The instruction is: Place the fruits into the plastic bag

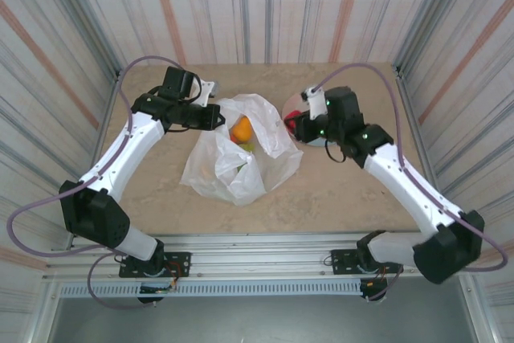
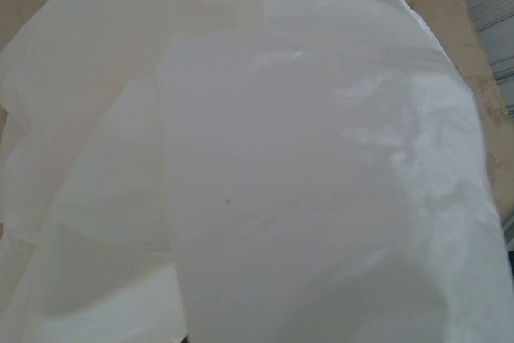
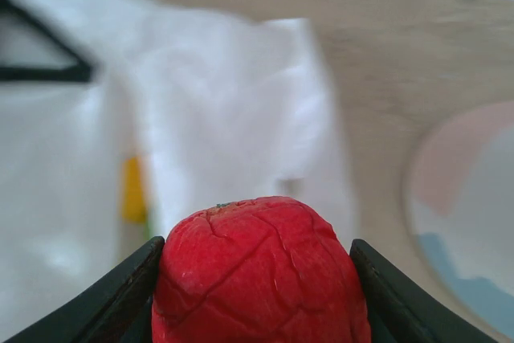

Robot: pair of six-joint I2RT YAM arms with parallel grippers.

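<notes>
The white plastic bag (image 1: 241,158) lies crumpled mid-table with its mouth held up on the left. My left gripper (image 1: 217,116) is shut on the bag's rim, and wrinkly film (image 2: 281,158) covers the left wrist view and hides the fingers. Inside the mouth sit an orange fruit (image 1: 242,128) and a green fruit (image 1: 248,148). My right gripper (image 1: 294,123) hovers just right of the bag, shut on a red fruit (image 3: 257,271) that sits between the two black fingers (image 3: 120,295). The bag (image 3: 225,110) is right ahead, with a yellow-orange fruit (image 3: 132,190) showing through it.
A pale plate with a red-and-blue rim (image 3: 474,222) lies on the table under and to the right of the right gripper. Striped walls (image 1: 450,54) close in the table on three sides. Bare tabletop (image 1: 345,190) spreads in front of the bag.
</notes>
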